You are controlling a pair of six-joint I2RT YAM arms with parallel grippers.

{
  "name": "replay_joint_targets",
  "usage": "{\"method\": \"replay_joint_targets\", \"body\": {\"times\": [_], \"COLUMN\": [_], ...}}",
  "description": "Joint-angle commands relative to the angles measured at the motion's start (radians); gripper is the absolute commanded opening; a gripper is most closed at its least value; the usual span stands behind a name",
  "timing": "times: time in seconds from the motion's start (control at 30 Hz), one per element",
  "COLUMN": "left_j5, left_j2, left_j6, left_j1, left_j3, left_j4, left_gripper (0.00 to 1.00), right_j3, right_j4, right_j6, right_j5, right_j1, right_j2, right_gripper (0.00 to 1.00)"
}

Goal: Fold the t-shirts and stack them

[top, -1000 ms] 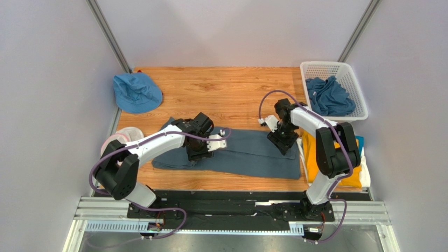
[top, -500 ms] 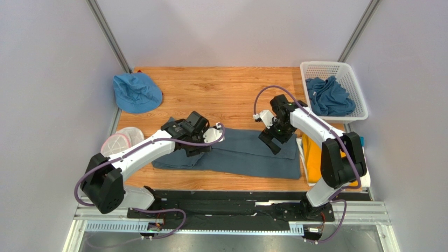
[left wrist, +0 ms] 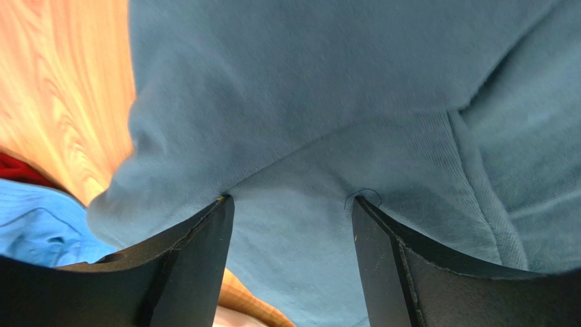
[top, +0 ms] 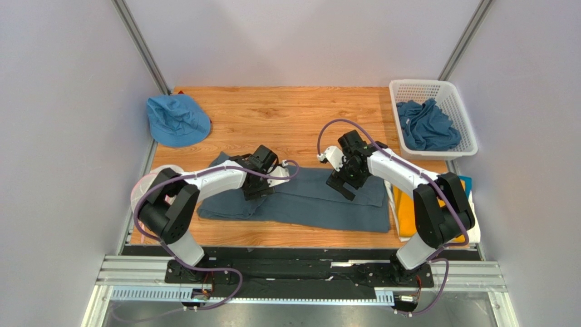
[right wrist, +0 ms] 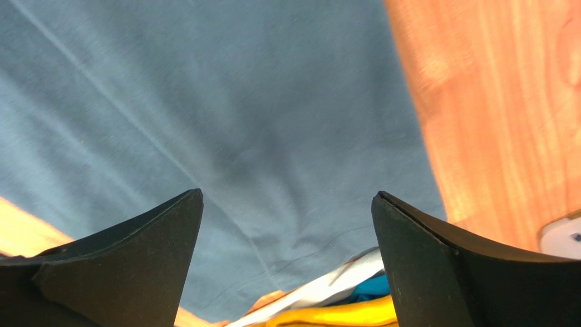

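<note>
**Slate-blue shirt mid-fold, both claws empty over it**

The slate-blue t-shirt (top: 320,201) lies flat at table centre, a touch toward 6 o'clock. It is long from 9 to 3 o'clock and looks already folded into a strip, with a bunched end at 9 o'clock.

The left gripper (left wrist: 290,201) is low on the shirt's 9 o'clock half. Its fingers are moderately apart and the tips are on or just off the cloth near a ribbed hem. Nothing is pinched. The right gripper (right wrist: 286,193) hovers over the 3 o'clock half near the far edge, spread wide and empty.

Step, as I read it: setting up a grasp for the next fold of this shirt. The next move calls for both claws to close on an edge, lift together, and lay one end over the other. Then the shirt goes to the stack.

That stack sits at 4 o'clock, with the mustard-yellow shirt (top: 402,208) on top. The white and bright blue layers are barely showing, and most of the stack is hidden behind the right arm.

More dark blue shirts (top: 426,126) sit in the white basket (top: 464,139) at 2 o'clock. The blue hat (top: 177,119) is at 10 o'clock. The mesh pouch (top: 153,182) at 8 o'clock is partly covered by the left arm.

Hard to tell:
- whether the left tips actually touch the cloth
- how many layers are under them
- how many shirts are in the basket
</note>
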Motion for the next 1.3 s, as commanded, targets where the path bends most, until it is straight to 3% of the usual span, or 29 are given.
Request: {"method": "replay_joint_targets", "body": {"times": [0.0, 0.43, 0.63, 0.87, 1.27], "left_j5": [-0.013, -0.076, -0.064, -0.045, -0.016], "left_j2": [0.055, 0.176, 0.323, 0.579, 0.894], "left_j6": [0.005, 0.036, 0.079, 0.161, 0.399], "left_j1": [0.0, 0.011, 0.066, 0.158, 0.177], "left_j3": [0.064, 0.15, 0.362, 0.741, 1.166], "left_j4": [0.025, -0.013, -0.047, -0.108, -0.001], "left_gripper": [0.73, 0.71, 0.71, 0.71, 0.71], "right_j3": [-0.026, -0.105, -0.121, -0.121, -0.007], "right_j4": [0.134, 0.219, 0.208, 0.207, 0.208], "right_j6": [-0.041, -0.088, -0.078, -0.075, -0.071], "right_j5": [0.021, 0.062, 0.062, 0.041, -0.021], "right_j1": [0.011, 0.067, 0.131, 0.186, 0.255], "right_j2": [0.01, 0.078, 0.052, 0.027, 0.132], "right_gripper": [1.0, 1.0, 1.0, 1.0, 1.0]}}
